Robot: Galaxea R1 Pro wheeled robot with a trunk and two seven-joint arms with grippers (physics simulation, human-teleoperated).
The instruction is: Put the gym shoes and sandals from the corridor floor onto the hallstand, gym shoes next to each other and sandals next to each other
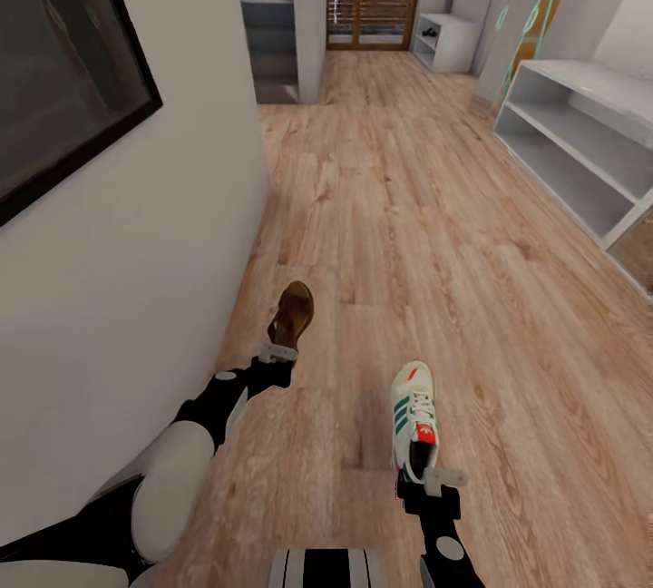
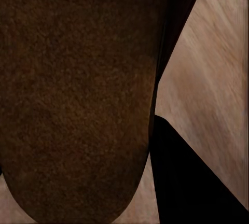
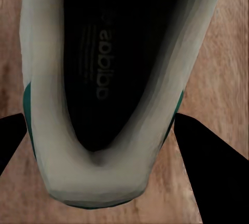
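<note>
Head view: left gripper (image 1: pixel 277 353) jaws pinching brown sandal (image 1: pixel 293 314); right gripper (image 1: pixel 433 478) jaws pinching gym shoe (image 1: pixel 414 417) heel, above corridor floor (image 1: pixel 408 207).

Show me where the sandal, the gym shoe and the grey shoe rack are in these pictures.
sandal (image 1: pixel 293 314), head view, on its brown footbed.
gym shoe (image 1: pixel 413 413), head view, on its laces.
shoe rack (image 1: pixel 580 78), head view, on its bench top.
</note>
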